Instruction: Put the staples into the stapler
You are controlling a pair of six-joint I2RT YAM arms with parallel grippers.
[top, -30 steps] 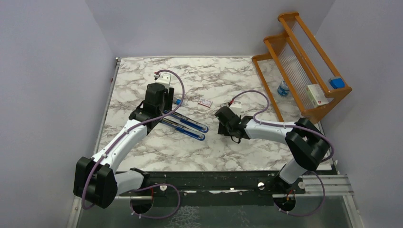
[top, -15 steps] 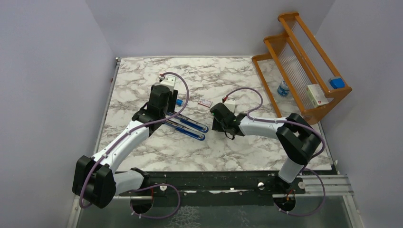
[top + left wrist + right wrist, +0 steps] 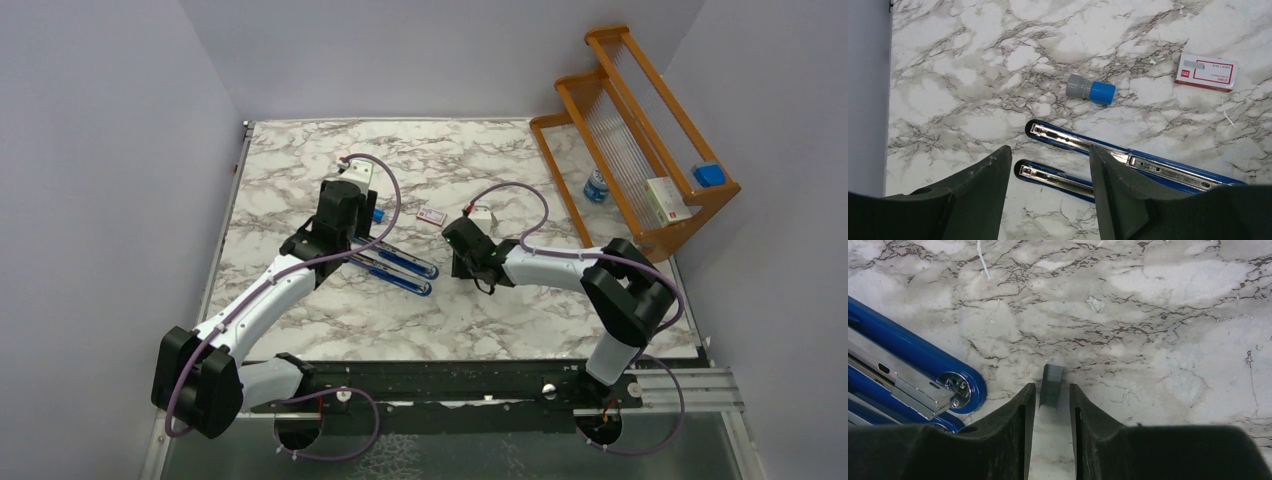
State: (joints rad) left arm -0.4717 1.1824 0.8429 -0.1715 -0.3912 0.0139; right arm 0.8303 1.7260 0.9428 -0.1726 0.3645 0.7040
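Note:
Two blue staplers lie opened flat on the marble table, their chrome channels [image 3: 1128, 157] side by side. My left gripper [image 3: 1050, 150] hovers open over their left ends, holding nothing. In the right wrist view a short grey strip of staples [image 3: 1051, 382] lies on the marble just right of the staplers' anvil ends [image 3: 955, 385]. My right gripper [image 3: 1052, 390] is low over the table, a finger on either side of the strip's near end with a thin gap each side. The white staple box [image 3: 1206, 72] with its red label lies beyond the staplers.
A small grey cylinder with a blue cap [image 3: 1090, 90] lies just behind the staplers. A wooden rack [image 3: 640, 150] stands at the back right, holding a white box [image 3: 668, 198] and a blue item [image 3: 709, 174]; a small bottle [image 3: 596, 186] stands beside it. Walls close in left and right.
My right gripper has moved left toward the staplers' anvil ends and its jaws have narrowed around the staple strip. The left arm shifted slightly right and toward the front, then held still.

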